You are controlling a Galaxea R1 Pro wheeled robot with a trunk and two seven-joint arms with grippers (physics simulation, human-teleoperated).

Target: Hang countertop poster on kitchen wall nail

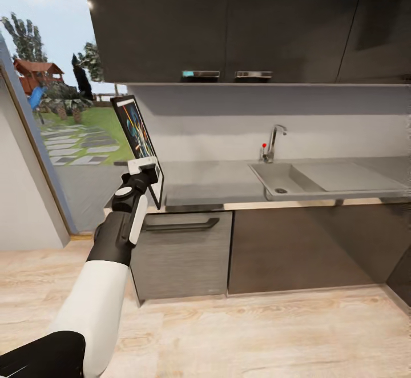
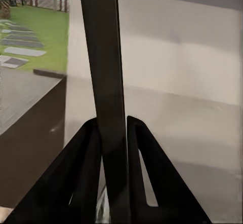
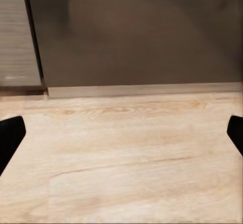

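The poster point(image 1: 137, 132), black-framed with dark blue artwork, stands nearly upright and edge-on at the left end of the grey kitchen countertop point(image 1: 211, 181). My left gripper point(image 1: 144, 168) is shut on its near side edge. In the left wrist view the poster's black frame point(image 2: 106, 72) runs up between the two dark fingers point(image 2: 83, 168), which press on it from both sides. My right gripper point(image 3: 121, 133) hangs low over the wooden floor, open, with its two dark fingertips point(image 3: 10, 135) far apart and nothing between them.
A moulded sink point(image 1: 279, 181) with a chrome tap point(image 1: 275, 138) and red knob lies right of the poster. Dark wall cabinets point(image 1: 240, 24) hang above, dark base cabinets point(image 1: 297, 246) below. A window with a garden view point(image 1: 63, 115) is at the left.
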